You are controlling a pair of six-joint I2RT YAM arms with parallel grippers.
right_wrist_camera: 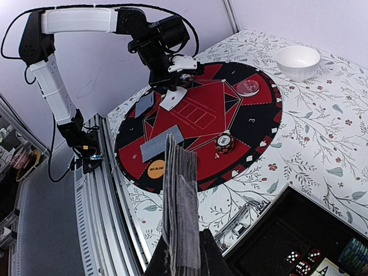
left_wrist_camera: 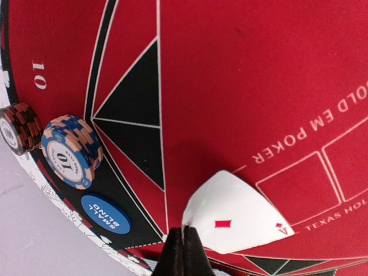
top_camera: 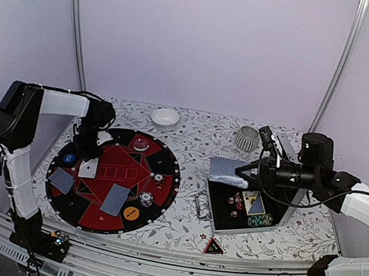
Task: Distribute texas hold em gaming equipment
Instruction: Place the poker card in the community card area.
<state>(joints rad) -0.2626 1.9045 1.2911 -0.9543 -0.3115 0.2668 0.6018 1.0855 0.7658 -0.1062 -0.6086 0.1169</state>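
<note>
Two cards (top_camera: 115, 199) lie face down on the mat (top_camera: 119, 169) by the table's near-left corner (a third, the ace (left_wrist_camera: 236, 215), is face up). Left gripper (left_wrist_camera: 183, 244) is closed, pinching only the ace's corner just above the felt. Right gripper (top_camera: 244, 171) clamps the deck (right_wrist_camera: 181, 190) on edge over the case (top_camera: 226, 217), toward the right edge. With so thin a pinch the ace may swing or land crooked, and the deck could fan and spill if the squeeze eases.
</note>
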